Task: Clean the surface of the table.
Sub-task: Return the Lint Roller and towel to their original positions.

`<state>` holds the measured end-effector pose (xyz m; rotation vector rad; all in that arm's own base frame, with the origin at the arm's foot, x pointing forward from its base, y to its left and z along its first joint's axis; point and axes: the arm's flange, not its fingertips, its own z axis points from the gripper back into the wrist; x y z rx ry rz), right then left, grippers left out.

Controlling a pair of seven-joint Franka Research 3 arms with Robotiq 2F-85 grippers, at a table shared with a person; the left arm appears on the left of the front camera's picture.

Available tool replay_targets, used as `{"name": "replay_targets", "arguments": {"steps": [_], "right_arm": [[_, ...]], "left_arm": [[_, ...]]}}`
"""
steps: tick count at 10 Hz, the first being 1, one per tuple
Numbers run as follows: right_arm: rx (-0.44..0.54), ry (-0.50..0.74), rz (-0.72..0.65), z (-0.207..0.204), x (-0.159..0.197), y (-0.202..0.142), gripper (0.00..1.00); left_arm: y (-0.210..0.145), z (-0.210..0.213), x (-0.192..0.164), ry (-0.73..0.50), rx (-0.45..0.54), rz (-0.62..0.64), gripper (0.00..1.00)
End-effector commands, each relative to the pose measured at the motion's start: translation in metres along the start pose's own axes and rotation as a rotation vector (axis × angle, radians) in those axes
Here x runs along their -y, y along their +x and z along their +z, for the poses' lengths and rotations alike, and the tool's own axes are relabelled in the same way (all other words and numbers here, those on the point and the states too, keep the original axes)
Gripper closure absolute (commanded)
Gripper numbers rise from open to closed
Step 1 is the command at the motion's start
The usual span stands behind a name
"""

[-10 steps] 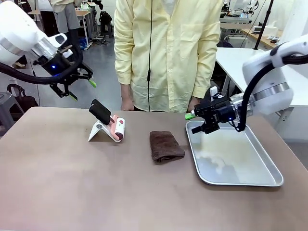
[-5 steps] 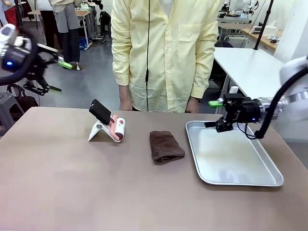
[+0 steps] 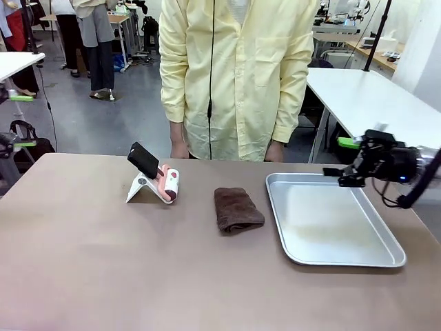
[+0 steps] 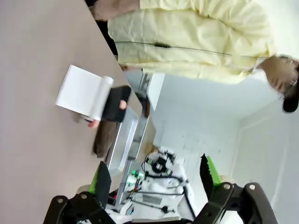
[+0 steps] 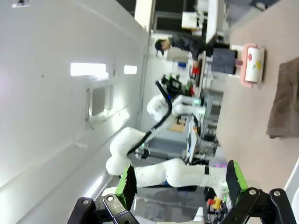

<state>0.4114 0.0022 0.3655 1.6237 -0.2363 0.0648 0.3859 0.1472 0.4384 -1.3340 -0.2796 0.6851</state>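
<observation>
The brown table (image 3: pixel 138 269) carries a folded dark brown cloth (image 3: pixel 237 209) at its middle and a pink lint roller (image 3: pixel 167 184) on a white stand to the left. My right gripper (image 3: pixel 339 158) hangs open over the far right corner of the metal tray (image 3: pixel 386 258), holding nothing. At the left picture edge my left gripper (image 3: pixel 22 121) is open, beyond the table's end. In the left wrist view the open left gripper (image 4: pixel 154 175) points along the table (image 4: pixel 32 116) toward the roller (image 4: pixel 88 95). The right wrist view shows the open right gripper (image 5: pixel 180 182), the cloth (image 5: pixel 285 105) and the roller (image 5: pixel 251 63).
A person in a yellow shirt (image 3: pixel 238 76) stands at the far edge, hands down by the table. The shallow silver tray lies at the right, with nothing in it. A white-topped table (image 3: pixel 365 103) stands behind on the right.
Both arms have drawn back outward: the left gripper swung left to the picture's edge, the right gripper moved right from the tray's far-left corner to its far right corner. Cloth and roller stayed put.
</observation>
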Motion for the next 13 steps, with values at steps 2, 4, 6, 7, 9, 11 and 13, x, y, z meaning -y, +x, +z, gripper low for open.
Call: {"name": "replay_targets", "arguments": {"steps": [2,4,6,7,9,11,13], "right_arm": [[0.243,0.031,0.121,0.020,-0.007,-0.035,0.00],[0.149,0.022,0.060,0.027,-0.010,-0.027,0.00],[0.149,0.022,0.060,0.027,-0.010,-0.027,0.00],[0.149,0.022,0.060,0.027,-0.010,-0.027,0.00],[0.149,0.022,0.060,0.027,-0.010,-0.027,0.00],[0.149,0.022,0.060,0.027,-0.010,-0.027,0.00],[0.149,0.022,0.060,0.027,-0.010,-0.027,0.00]], "left_arm": [[-0.012,0.014,-0.010,-0.116,0.010,0.060,0.00],[-0.008,0.022,-0.018,-0.054,0.026,0.048,0.00],[-0.008,0.022,-0.018,-0.054,0.026,0.048,0.00],[-0.008,0.022,-0.018,-0.054,0.026,0.048,0.00],[-0.008,0.022,-0.018,-0.054,0.026,0.048,0.00],[-0.008,0.022,-0.018,-0.054,0.026,0.048,0.00],[-0.008,0.022,-0.018,-0.054,0.026,0.048,0.00]]}}
